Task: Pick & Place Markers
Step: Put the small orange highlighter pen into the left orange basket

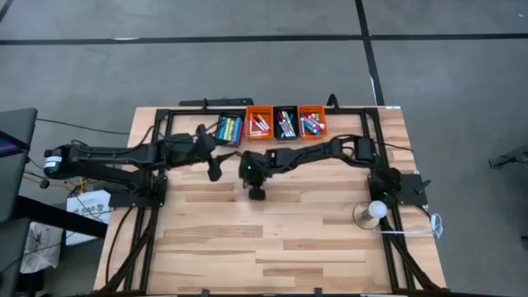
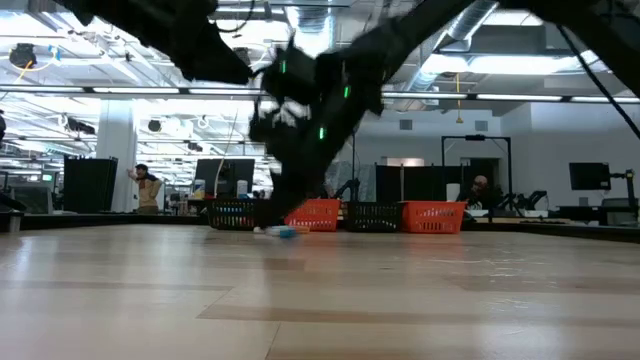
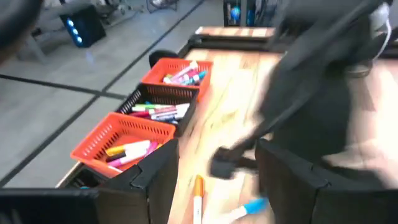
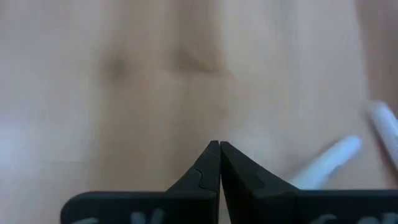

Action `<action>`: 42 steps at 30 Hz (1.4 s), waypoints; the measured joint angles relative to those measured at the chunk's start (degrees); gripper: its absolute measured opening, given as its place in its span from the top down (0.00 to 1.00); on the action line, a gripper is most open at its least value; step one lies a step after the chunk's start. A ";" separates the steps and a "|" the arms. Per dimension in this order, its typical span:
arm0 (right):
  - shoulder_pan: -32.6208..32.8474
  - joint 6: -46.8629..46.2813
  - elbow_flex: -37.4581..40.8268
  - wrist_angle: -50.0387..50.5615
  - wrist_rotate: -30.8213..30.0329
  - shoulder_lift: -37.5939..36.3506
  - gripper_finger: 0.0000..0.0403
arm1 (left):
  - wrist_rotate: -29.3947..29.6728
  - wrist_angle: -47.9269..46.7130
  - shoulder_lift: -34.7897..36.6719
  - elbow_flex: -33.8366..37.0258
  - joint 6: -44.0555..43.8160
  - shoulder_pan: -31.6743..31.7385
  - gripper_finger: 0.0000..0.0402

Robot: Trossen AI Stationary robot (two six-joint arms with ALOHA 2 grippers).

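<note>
right gripper (image 4: 219, 144) pinched tight on nothing, just over bare table (image 1: 272, 247) – a grab that missed, I'd say | two markers (image 3: 198, 198) lie loose nearby | left gripper (image 3: 214, 165) half open, waiting | bins (image 1: 259, 123) at the far edge (already stocked) – the drop-off.

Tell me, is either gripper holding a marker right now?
No. The right gripper is shut on nothing; the left gripper is open, with markers loose on the table.
</note>
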State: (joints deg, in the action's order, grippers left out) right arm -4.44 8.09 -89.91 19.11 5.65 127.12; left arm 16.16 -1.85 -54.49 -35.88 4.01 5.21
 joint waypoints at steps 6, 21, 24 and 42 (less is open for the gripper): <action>3.40 2.42 2.37 5.09 -1.65 -9.63 1.00 | 0.02 2.51 -7.50 -1.37 -0.24 1.28 0.48; -4.19 3.04 33.29 -3.11 -4.44 -44.32 1.00 | -14.48 7.71 -27.93 -3.08 -6.19 7.76 0.48; -5.25 2.91 37.14 -6.48 -4.33 -48.57 1.00 | -11.97 7.95 -31.31 -4.90 -6.49 7.70 0.48; -4.96 3.99 39.80 -10.70 -3.98 -49.86 1.00 | -7.77 7.90 -44.95 -10.40 -9.01 9.61 0.48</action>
State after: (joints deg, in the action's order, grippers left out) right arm -9.40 12.08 -50.11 8.41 1.67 77.25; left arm 8.39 6.04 -99.45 -46.28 -4.99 14.83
